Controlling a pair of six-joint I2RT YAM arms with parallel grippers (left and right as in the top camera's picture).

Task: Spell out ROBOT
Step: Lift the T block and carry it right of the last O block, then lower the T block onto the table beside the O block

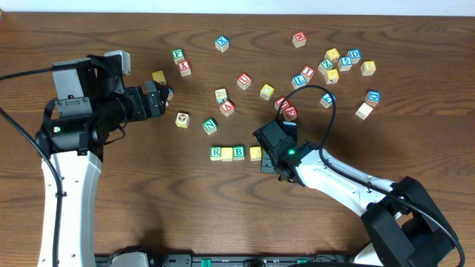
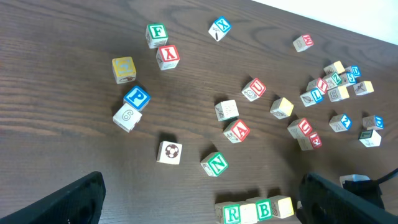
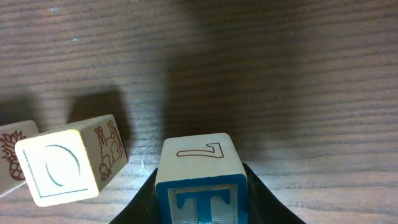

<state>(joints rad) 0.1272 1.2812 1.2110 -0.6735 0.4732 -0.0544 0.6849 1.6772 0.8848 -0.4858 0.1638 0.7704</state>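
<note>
Right gripper: fingers pinch the T block — blue letter facing the wrist camera.
T block: at the row's right end, just beside the O block, with a gap between.
Row: R block, yellow block, B block, O block — side by side.
Left gripper: fingers spread wide, holding nothing, well apart from the row.

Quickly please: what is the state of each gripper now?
Left gripper: open, holding nothing.
Right gripper: closed on the blue-lettered T cube.
</note>
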